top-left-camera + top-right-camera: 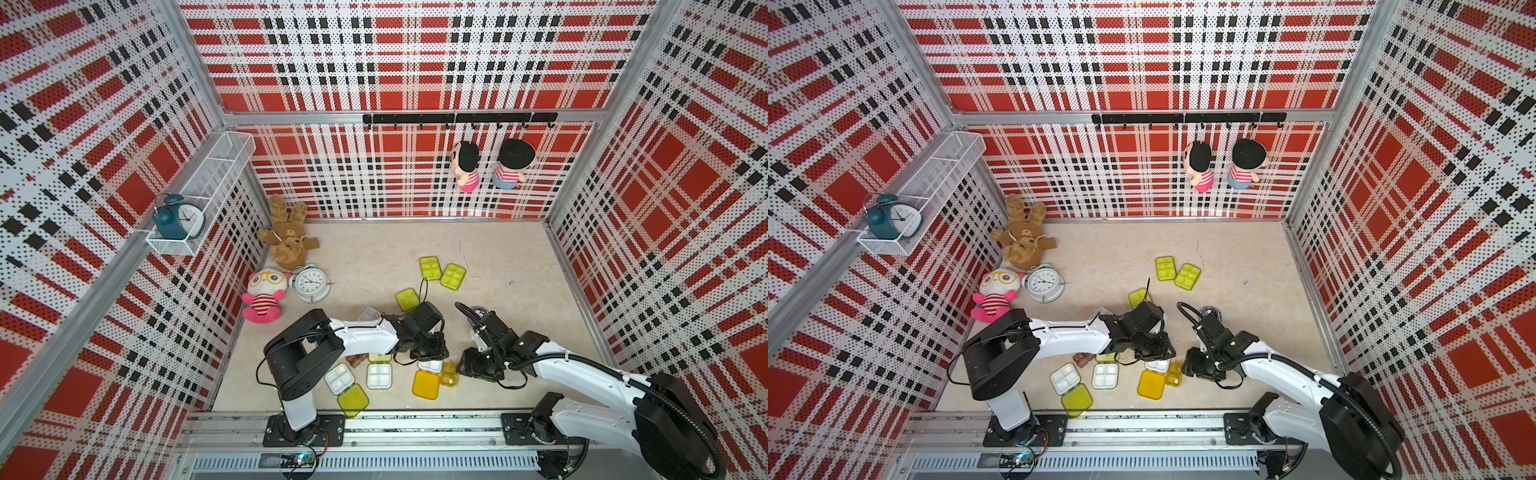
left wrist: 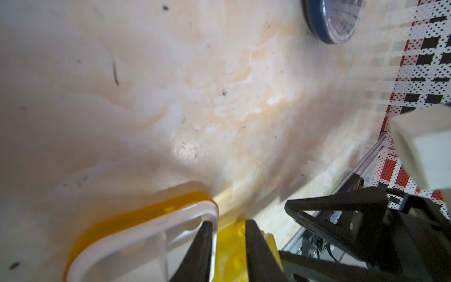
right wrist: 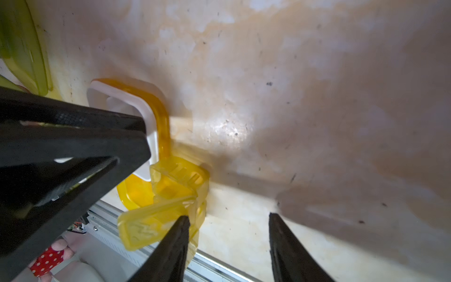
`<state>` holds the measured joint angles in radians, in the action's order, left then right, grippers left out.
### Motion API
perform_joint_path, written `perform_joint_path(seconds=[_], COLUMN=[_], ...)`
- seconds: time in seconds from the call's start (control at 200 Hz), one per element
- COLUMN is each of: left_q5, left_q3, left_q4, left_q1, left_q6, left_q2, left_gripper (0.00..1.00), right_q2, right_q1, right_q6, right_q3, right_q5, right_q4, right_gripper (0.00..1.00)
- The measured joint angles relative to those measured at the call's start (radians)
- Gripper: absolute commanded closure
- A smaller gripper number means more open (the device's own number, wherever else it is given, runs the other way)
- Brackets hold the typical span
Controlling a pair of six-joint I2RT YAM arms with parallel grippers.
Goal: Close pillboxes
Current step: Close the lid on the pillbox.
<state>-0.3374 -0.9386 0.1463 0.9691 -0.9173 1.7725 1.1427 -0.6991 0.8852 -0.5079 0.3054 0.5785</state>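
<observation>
- Because both my arms crowd the near middle of the beige marbled tabletop [image 1: 498, 257], they hide part of the pillbox cluster by the rail in both top views. My left gripper [image 1: 430, 355] stands over the open orange-lidded square plastic pillbox [image 1: 426, 385]. My right gripper [image 1: 463, 368] is just beside the small amber translucent pillbox [image 1: 449, 374].
- I count three shut lime-lidded square pillboxes [image 1: 429, 268] farther back, two open white four-compartment trays [image 1: 340, 378], one small brown pillbox [image 1: 357, 360] and one round navy pillbox [image 1: 480, 311]. Two alarm clocks [image 1: 309, 284] and four plush toys [image 1: 264, 295] sit well apart.
- The orange-lidded pillbox has its tray toward the back wall and its lid flat toward the rail, so its long axis runs near to far.
- In the left wrist view my jaws stand a narrow gap apart, astride the tray's white rim [image 2: 146, 227]. I cannot tell whether they pinch it.
- In the right wrist view my jaws stand wide with nothing between them, and one finger [image 3: 175, 244] overlaps the amber pillbox's raised flap. My left gripper blocks much of the orange-lidded pillbox.
</observation>
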Motion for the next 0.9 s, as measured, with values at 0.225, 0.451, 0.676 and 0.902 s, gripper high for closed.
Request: perform_joint_path(seconds=[0.225, 0.451, 0.676, 0.902], left_q5=[0.001, 0.000, -0.002, -0.003], left_q3=[0.012, 0.028, 0.060, 0.092], left_q4=[-0.005, -0.007, -0.007, -0.006], left_q1=[-0.011, -0.025, -0.042, -0.057], left_q6=[0.000, 0.000, 0.002, 0.006], left_q2=[-0.018, -0.032, -0.059, -0.085], left_gripper=[0.80, 0.80, 0.81, 0.80], right_q2=[0.045, 0.088, 0.121, 0.130], right_q1=[-0.018, -0.037, -0.052, -0.052], right_q6=[-0.002, -0.001, 0.010, 0.021], right_q3=[-0.041, -0.050, -0.047, -0.039], right_q5=[-0.001, -0.001, -0.001, 0.001], right_q4=[-0.021, -0.053, -0.085, -0.111], right_gripper=[0.44, 0.44, 0.44, 0.44])
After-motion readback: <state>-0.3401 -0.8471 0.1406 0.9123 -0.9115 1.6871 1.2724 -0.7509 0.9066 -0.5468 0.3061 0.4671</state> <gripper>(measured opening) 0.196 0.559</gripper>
